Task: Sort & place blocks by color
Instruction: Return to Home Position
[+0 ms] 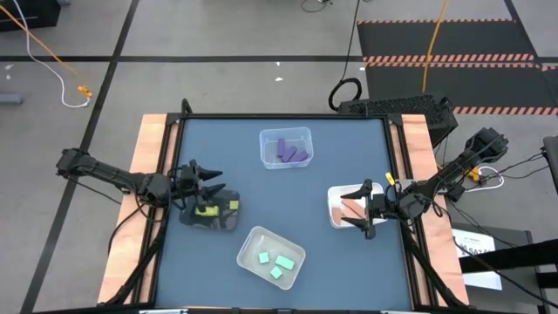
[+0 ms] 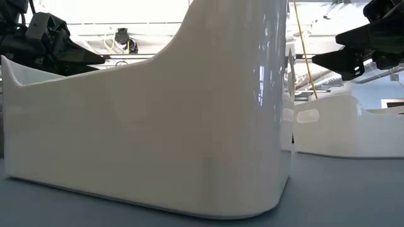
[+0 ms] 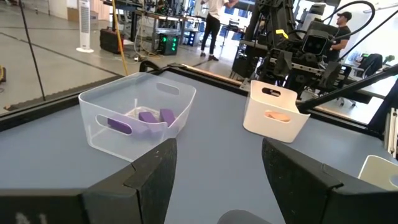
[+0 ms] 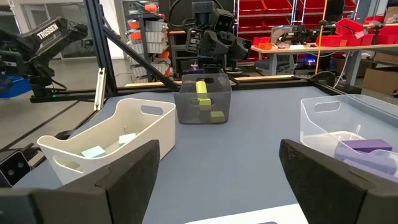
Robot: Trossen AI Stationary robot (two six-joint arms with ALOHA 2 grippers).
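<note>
My left gripper [image 1: 212, 180] [image 3: 217, 149] is open and hovers at the far edge of the black mesh tray [image 1: 210, 212], which holds yellow-green blocks [image 1: 207, 209] [image 4: 203, 88]. My right gripper [image 1: 363, 209] [image 4: 217, 149] is open above the white tray [image 1: 336, 209] near the table's right edge, where orange blocks [image 1: 352, 208] [image 3: 277, 115] lie. Purple blocks [image 1: 290, 152] [image 3: 148, 117] rest in the clear tray [image 1: 286, 133] at the far middle. Teal blocks [image 1: 276, 262] [image 4: 93, 151] lie in the pale tray [image 1: 253, 237] at the near middle.
The four trays stand spread over the blue table [image 1: 296, 196], with bare table between them. In the low view the pale tray's wall [image 2: 158, 126] fills most of the picture. Wooden borders [image 1: 148, 148] run along the table's left and right sides. People stand in the room behind.
</note>
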